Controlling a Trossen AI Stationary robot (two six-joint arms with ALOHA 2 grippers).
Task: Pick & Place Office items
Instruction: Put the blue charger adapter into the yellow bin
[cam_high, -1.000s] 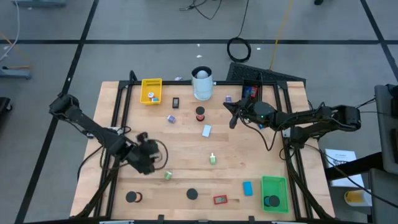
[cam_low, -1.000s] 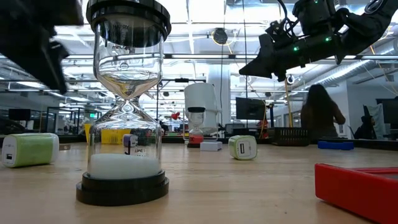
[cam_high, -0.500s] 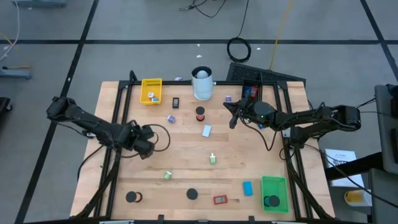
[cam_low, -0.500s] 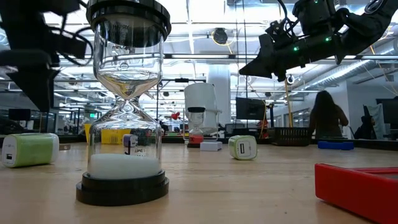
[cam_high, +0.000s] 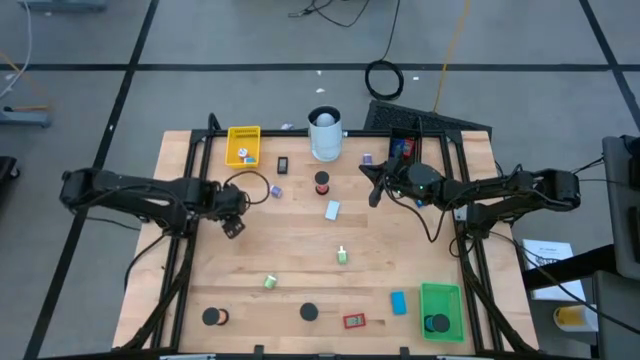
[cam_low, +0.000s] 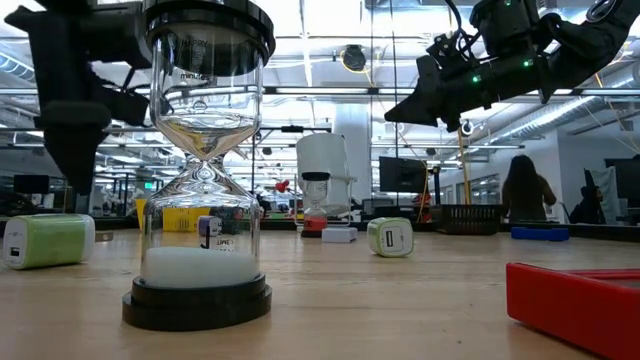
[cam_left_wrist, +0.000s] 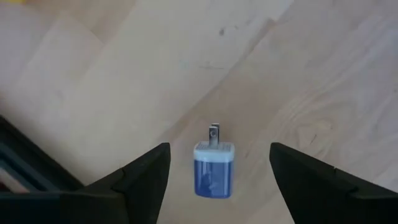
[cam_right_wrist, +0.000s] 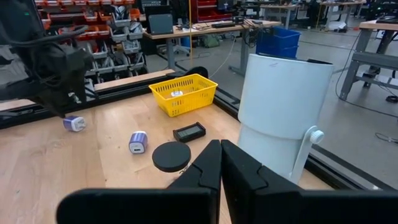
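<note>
Small office items lie scattered on the wooden table (cam_high: 300, 240). A blue-and-white plug block (cam_left_wrist: 214, 171) lies flat on the wood, and my left gripper (cam_left_wrist: 217, 186) hangs open above it, pointing down, one finger on each side without touching. That gripper (cam_high: 232, 207) is left of the table's middle. My right gripper (cam_high: 373, 188) is shut and empty, held level above the table's far right part. A second blue plug block (cam_right_wrist: 137, 142) and a small black-capped hourglass (cam_right_wrist: 171, 155) lie ahead of it.
A yellow tray (cam_high: 243, 146) and a tall white cylinder (cam_high: 324, 135) stand at the far edge. A green tray (cam_high: 440, 310) sits at the near right. An hourglass (cam_low: 205, 170), green-white blocks (cam_low: 48, 240) and a red piece (cam_low: 575, 300) lie near the front.
My left gripper has swung from the near-left part of the table toward the far edge and now hangs over the blue plug block. My right arm has kept still.
</note>
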